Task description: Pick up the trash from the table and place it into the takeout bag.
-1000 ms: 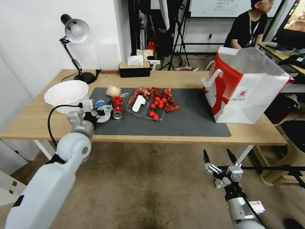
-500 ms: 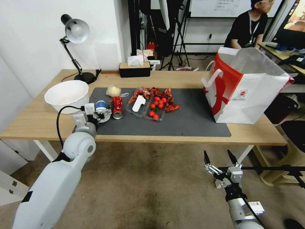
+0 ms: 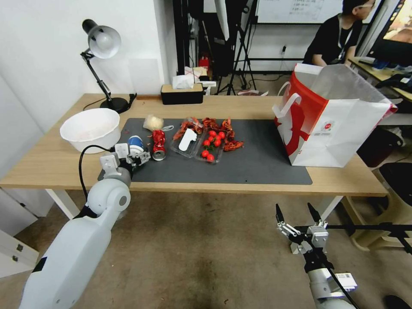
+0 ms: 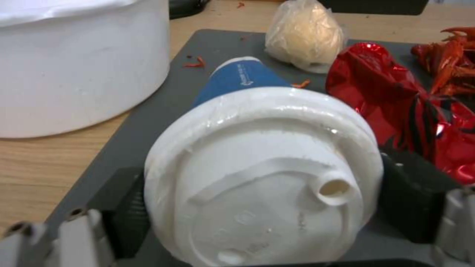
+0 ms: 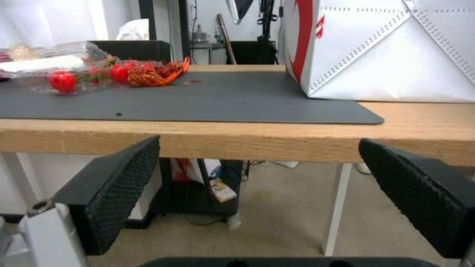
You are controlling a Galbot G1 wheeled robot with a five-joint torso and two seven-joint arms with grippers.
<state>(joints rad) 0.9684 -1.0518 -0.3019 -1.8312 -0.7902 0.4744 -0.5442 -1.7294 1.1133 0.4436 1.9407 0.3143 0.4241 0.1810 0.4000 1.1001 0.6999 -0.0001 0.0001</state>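
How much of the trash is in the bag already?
None seen in it yet. The left hand is closing on the blue-and-white cup, tipped over on the mat. The red can, pale wad, bowl and food tray wait on the table. The takeout bag stands open; the right hand is just off the table's near edge.

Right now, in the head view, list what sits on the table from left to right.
Bowl → blue cup, between the left gripper's open fingers → red can → clear tray of tomatoes → takeout bag.
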